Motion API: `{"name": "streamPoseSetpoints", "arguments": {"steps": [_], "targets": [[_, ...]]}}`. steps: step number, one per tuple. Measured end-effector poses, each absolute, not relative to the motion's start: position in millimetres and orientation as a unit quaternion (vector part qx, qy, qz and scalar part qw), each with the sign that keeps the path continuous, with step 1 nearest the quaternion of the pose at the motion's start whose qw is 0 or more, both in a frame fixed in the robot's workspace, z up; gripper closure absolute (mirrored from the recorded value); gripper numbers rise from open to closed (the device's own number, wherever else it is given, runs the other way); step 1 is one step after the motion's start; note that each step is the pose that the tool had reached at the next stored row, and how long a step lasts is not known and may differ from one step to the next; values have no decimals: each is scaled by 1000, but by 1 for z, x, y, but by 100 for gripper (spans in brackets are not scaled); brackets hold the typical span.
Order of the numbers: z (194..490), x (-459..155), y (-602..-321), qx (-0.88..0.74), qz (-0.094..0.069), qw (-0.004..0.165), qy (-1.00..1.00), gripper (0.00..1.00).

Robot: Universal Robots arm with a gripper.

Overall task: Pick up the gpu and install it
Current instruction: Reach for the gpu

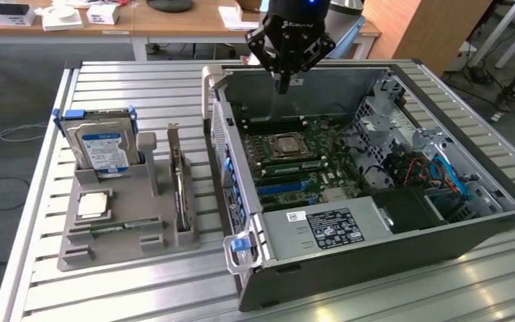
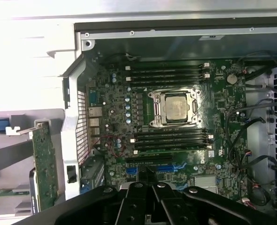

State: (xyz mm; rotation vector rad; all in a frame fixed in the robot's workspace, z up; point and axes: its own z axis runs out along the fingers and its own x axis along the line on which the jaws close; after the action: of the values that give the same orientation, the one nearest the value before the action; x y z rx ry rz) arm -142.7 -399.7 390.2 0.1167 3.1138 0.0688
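- Gripper point(image 1: 281, 86) was seen shut and empty, hung over the open case point(image 1: 391, 265).
- gpu point(image 1: 180, 191) was found on edge in the grey holder point(image 1: 86, 253), just beside the case on the exterior view's left.
- Pickup was judged cleanest with jaws squared across the thin top edge, mid-length.
- Long axis was laid parallel to the case wall, with the bracket end apparently at the far end.

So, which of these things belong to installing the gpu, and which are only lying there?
For the job: gpu, standing in the grey holder; open computer case; hand, shut and empty, above the case.
Lying about: hard drive; loose CPU chip; RAM stick.
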Motion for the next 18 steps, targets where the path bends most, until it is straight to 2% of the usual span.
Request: {"name": "streamPoseSetpoints", "arguments": {"steps": [18], "targets": [[386,-158,-402,37,22,12,999,89]]}}
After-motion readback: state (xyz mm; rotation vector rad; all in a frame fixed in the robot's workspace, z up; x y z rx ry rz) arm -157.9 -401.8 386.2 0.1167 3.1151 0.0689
